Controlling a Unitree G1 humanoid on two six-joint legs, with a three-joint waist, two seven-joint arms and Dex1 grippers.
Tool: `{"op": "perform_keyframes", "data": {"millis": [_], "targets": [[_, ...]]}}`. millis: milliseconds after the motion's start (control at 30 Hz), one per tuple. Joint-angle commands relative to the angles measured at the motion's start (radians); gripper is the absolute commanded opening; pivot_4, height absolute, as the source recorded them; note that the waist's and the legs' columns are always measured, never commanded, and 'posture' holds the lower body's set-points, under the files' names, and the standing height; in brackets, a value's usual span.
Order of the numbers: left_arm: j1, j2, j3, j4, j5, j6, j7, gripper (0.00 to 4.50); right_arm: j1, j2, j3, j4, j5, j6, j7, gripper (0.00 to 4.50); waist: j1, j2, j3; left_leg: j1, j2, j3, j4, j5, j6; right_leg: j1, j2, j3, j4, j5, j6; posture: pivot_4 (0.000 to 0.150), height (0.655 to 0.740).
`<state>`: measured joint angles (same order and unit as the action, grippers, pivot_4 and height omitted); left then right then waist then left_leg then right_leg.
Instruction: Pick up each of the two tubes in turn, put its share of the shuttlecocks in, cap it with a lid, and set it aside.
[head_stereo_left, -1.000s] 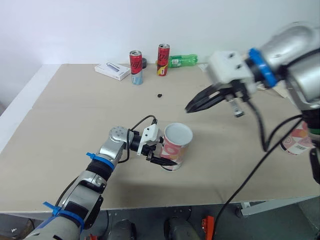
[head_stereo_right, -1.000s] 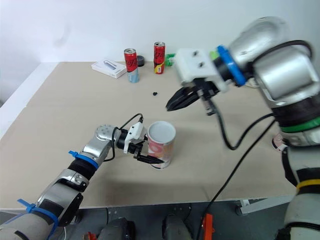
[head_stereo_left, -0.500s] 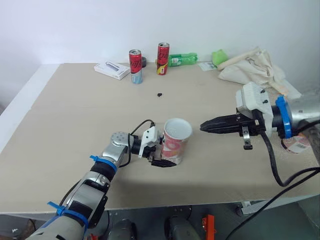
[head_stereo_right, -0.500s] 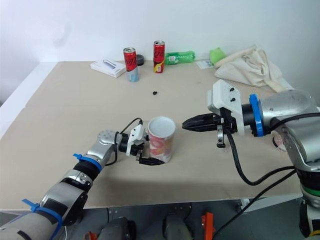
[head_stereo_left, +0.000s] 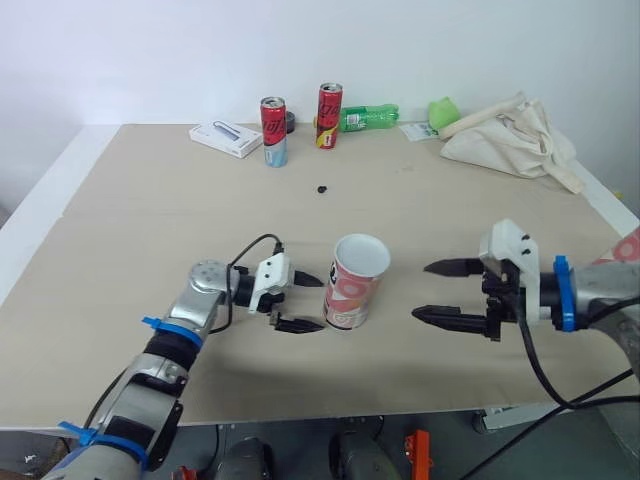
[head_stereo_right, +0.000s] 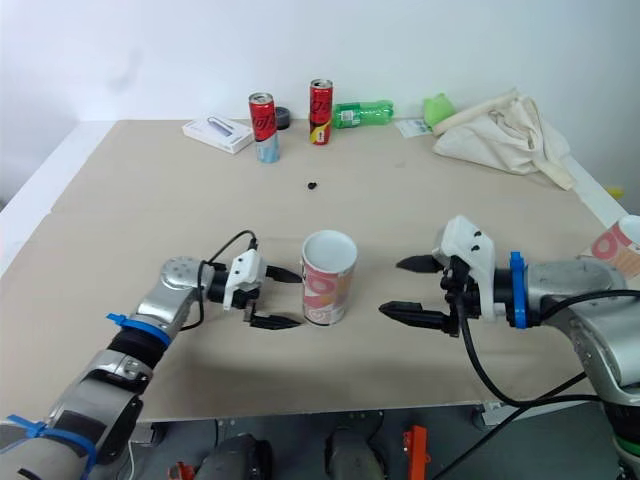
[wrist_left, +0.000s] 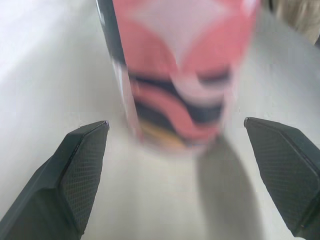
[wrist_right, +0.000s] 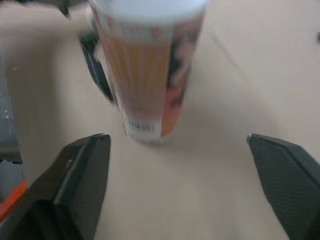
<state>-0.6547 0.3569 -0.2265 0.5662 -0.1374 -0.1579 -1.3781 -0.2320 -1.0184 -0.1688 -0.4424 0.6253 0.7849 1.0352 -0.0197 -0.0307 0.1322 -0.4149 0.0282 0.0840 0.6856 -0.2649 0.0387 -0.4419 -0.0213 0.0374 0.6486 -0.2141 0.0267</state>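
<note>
A pink-and-white patterned tube (head_stereo_left: 355, 292) with a white top stands upright mid-table. My left gripper (head_stereo_left: 302, 302) is open just to its left, fingers pointing at it without touching. My right gripper (head_stereo_left: 438, 293) is open a short way to the tube's right, also pointing at it, with nothing between its fingers. In the left wrist view the tube (wrist_left: 175, 75) stands beyond the spread fingers (wrist_left: 75, 170). The right wrist view shows the tube (wrist_right: 147, 70) ahead of wide fingers (wrist_right: 80, 170). A second tube (head_stereo_right: 620, 245) peeks in at the table's right edge.
At the back stand two red cans (head_stereo_left: 272, 130) (head_stereo_left: 327, 117), a green bottle (head_stereo_left: 365, 118) lying down and a white box (head_stereo_left: 225, 140). A cloth bag (head_stereo_left: 510, 135) lies at the back right. A small black bit (head_stereo_left: 321, 188) rests behind the tube.
My left gripper has let go of the tube and drawn back to the left. My right gripper came down from above the tube to its right side and opened.
</note>
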Motion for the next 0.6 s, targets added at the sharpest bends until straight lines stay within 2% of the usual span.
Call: {"op": "perform_keyframes", "data": {"millis": [33, 133, 233, 433, 600], "targets": [[0.046, 0.079, 0.053, -0.121, -0.030, 0.007, 0.007, 4.50, -0.002, 0.063, 0.050, -0.028, -0.022, -0.024, -0.063, 4.46, -0.002, -0.001, 0.000, 0.000, 0.000, 0.000, 0.000, 0.000, 0.000, 0.000, 0.000, 0.000, 0.000, 0.000, 0.000, 0.150, 0.7324], [0.115, 0.159, 0.145, -0.309, -0.172, 0.155, -0.008, 4.50, -0.011, 0.149, 0.155, 0.005, -0.090, -0.064, -0.113, 4.46, -0.003, -0.002, 0.002, 0.001, 0.003, 0.000, 0.001, 0.000, 0.000, 0.000, 0.002, 0.000, 0.001, 0.000, 0.000, 0.150, 0.7324], [0.177, 0.221, 0.198, -0.466, -0.259, 0.269, 0.003, 4.50, -0.039, 0.200, 0.210, 0.046, -0.131, -0.091, -0.130, 4.46, -0.001, 0.000, 0.003, 0.001, 0.003, 0.000, 0.001, 0.001, -0.001, 0.000, 0.002, -0.001, 0.002, 0.000, 0.000, 0.150, 0.7324], [0.292, 0.331, 0.268, -0.706, -0.368, 0.406, 0.022, 4.50, -0.108, 0.301, 0.275, 0.136, -0.172, -0.137, -0.131, 4.46, 0.000, -0.001, 0.003, 0.001, 0.001, 0.001, 0.001, 0.001, -0.002, 0.001, -0.001, -0.001, 0.001, 0.000, 0.001, 0.150, 0.7324], [0.368, 0.402, 0.287, -0.788, -0.426, 0.495, 0.022, 4.50, -0.143, 0.348, 0.275, 0.170, -0.160, -0.146, -0.112, 4.46, 0.000, -0.001, 0.003, 0.001, 0.000, 0.001, 0.001, 0.001, -0.002, 0.001, -0.001, -0.001, 0.001, 0.000, 0.001, 0.150, 0.7324]]}}
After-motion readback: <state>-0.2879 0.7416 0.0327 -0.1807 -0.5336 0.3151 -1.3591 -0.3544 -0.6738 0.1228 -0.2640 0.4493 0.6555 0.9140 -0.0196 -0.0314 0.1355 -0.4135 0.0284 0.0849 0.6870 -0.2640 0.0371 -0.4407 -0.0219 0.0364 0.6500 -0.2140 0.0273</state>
